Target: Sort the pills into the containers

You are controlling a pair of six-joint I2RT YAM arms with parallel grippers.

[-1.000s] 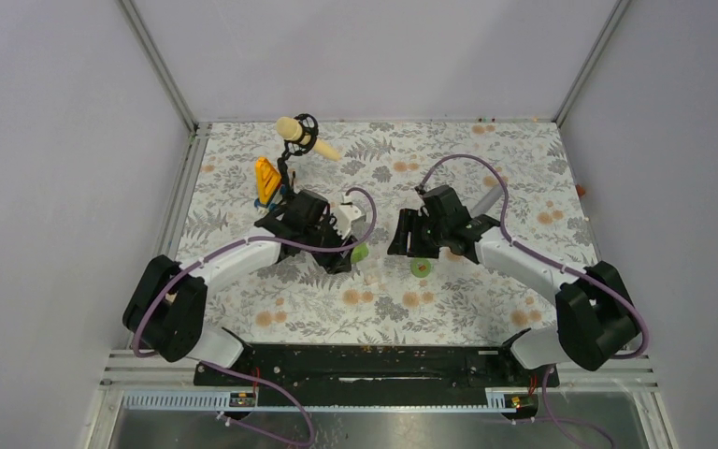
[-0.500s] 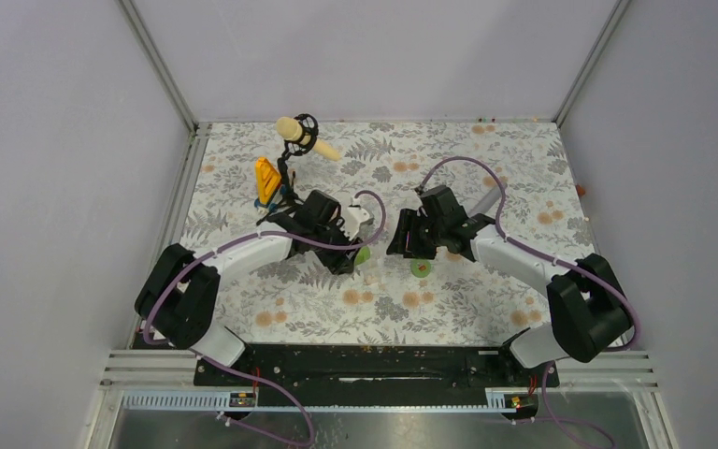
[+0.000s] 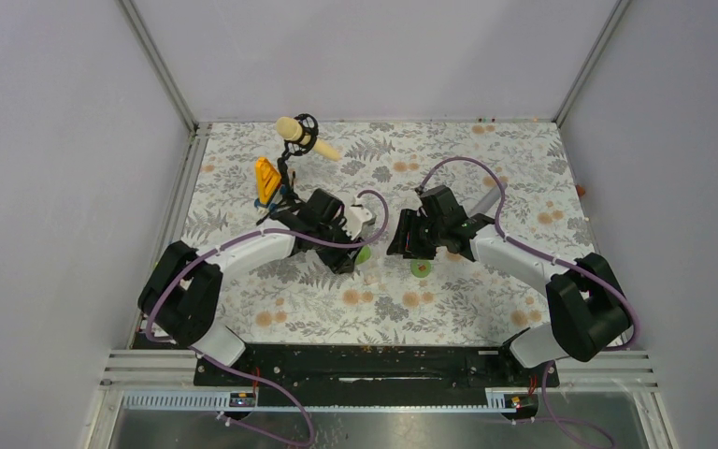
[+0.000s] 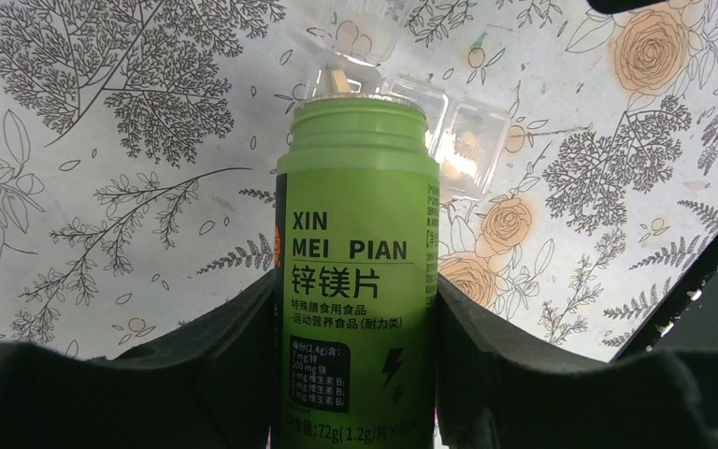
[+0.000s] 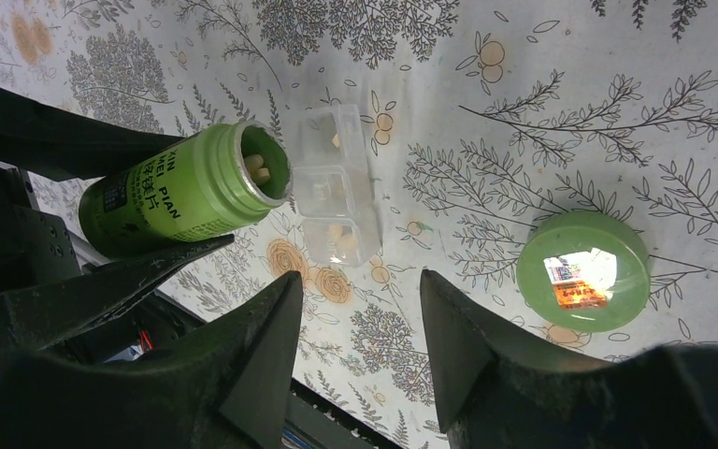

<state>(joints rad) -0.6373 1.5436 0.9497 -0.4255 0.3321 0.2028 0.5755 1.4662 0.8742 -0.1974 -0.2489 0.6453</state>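
Note:
My left gripper [image 4: 355,290] is shut on a green pill bottle [image 4: 360,271], uncapped and tipped with its mouth toward a strip of small clear containers [image 4: 472,150] on the patterned mat. From the right wrist the bottle [image 5: 187,192] shows pale pills [image 5: 257,168] in its mouth, right beside the containers [image 5: 337,187]. One compartment holds pale pills [image 5: 344,238]. My right gripper [image 5: 360,281] hovers open above the mat just short of the containers, with nothing between its fingers. The bottle's green cap [image 5: 582,271] lies flat to its right. From above, both grippers [image 3: 351,251] [image 3: 402,238] meet mid-table.
A yellow-orange object [image 3: 266,178] and a black stand holding a cream-coloured piece [image 3: 301,136] sit at the back left. The green cap [image 3: 421,268] lies under the right arm. Metal frame rails [image 3: 187,187] border the mat.
The left arm has swung slightly toward the middle with the bottle still held. The right gripper's jaws have narrowed a little but stay apart.

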